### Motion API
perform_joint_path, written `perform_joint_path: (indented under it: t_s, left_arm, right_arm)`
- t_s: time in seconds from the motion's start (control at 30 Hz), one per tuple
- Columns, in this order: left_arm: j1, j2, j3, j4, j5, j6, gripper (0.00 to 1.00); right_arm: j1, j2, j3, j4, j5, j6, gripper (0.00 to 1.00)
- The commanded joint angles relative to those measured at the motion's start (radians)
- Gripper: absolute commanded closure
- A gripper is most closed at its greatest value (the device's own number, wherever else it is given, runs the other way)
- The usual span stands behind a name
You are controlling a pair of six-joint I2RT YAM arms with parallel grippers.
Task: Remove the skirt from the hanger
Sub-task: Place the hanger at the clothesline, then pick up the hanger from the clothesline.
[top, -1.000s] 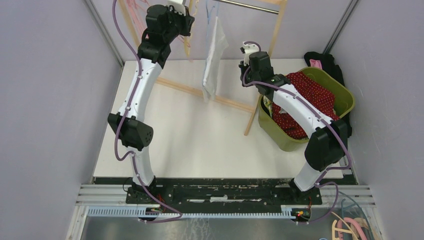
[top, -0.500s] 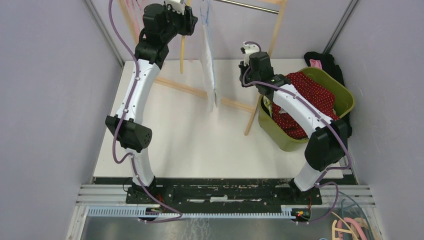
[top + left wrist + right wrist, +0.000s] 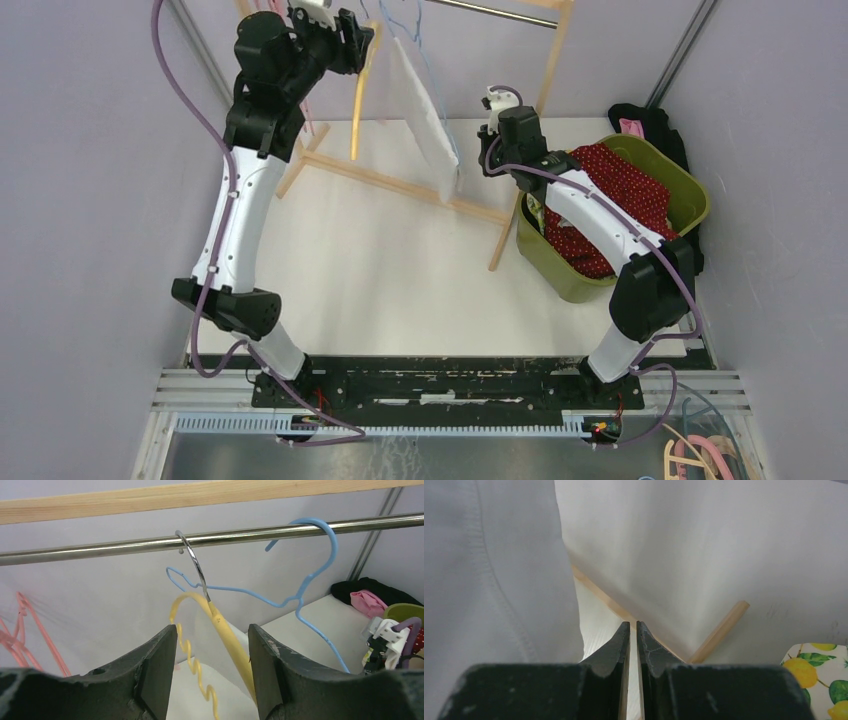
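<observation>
Up at the rail (image 3: 100, 551), the left fingers (image 3: 155, 675) stand spread around the yellow hanger (image 3: 227, 635) (contact unclear), while the right fingers (image 3: 616, 660), pinched together and empty, sit beside the hanging white skirt (image 3: 425, 110).

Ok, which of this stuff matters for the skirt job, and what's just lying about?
Job: white skirt; blue hanger; yellow hanger within the open left gripper; rail; shut right gripper near the skirt.
Lying about: pink hangers; green bin of clothes; black garment.
</observation>
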Motion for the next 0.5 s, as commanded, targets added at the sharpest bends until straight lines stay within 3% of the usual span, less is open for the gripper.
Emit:
perform_joint_path:
  t_s: [0.0, 0.3, 0.47]
  left_arm:
    - [0.004, -0.086, -0.057, 0.009, -0.006, 0.042, 0.39]
    - [0.003, -0.234, -0.159, -0.005, 0.006, 0.007, 0.38]
    - [-0.002, -0.345, -0.267, 0.029, 0.131, -0.095, 0.42]
  right_arm:
    - [-0.002, -0.041, 0.003, 0.047, 0.001, -0.003, 0.86]
    - [0.001, -0.117, -0.001, 0.038, -0.012, -0.01, 0.85]
    - [0.011, -0.14, -0.005, 0.027, 0.001, -0.018, 0.84]
